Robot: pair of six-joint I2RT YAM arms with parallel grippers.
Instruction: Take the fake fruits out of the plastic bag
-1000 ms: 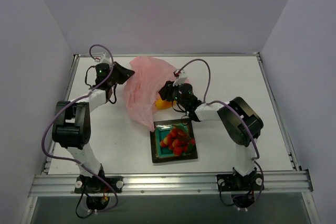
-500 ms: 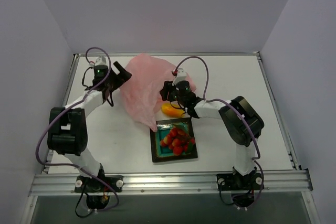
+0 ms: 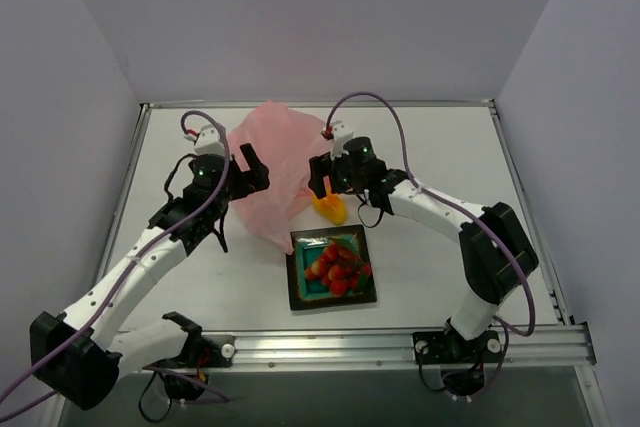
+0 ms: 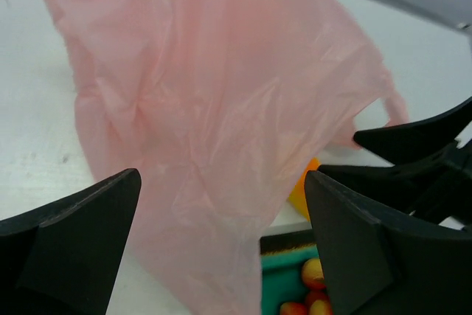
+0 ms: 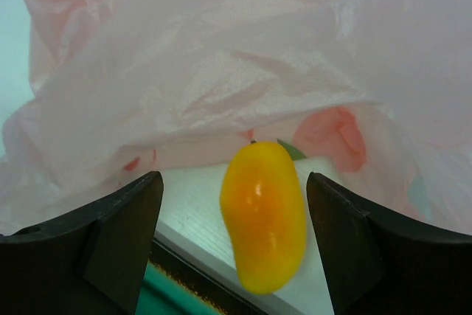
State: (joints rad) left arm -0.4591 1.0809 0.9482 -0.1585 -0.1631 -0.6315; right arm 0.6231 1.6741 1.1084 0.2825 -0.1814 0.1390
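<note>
1. The mango (image 5: 263, 215) is out of the bag (image 3: 268, 162). From the top view it sits on the table (image 3: 440, 147), between the bag's near edge and the far edge of the dish (image 3: 294, 277). The strawberries (image 3: 338, 265) are piled in the dish.
2. The right claw (image 5: 234, 182) hangs over the mango with its jaws wide and neither finger touching it, so it's holding nothing.
3. The left claw (image 4: 221, 182) is wide too, aimed at the bag's left side, with no film pinched as far as I can see.
4. My read is that the mango drop-off is basically done and the next bit is checking the bag for the orange. I can't tell if anything is left inside because the film's too cloudy.
5. To do it well, I'd lift the right claw straight up first so a finger doesn't clip the mango and send it rolling. Then the left pinches one top layer near the mouth and lifts, so the right can go in low.
6. That film is thin and crinkly. Grab it mid-bag and I'd bet it bunches and drags.
7. The surface is a plain white table and looks smooth, so round fruit will probably roll. The bag lies toward the far edge, middle-left, and the dish toward the near edge, about centre.
8. The room has pale blank walls (image 3: 300, 17) on three sides and a metal rail (image 3: 330, 347) along the near edge.
</note>
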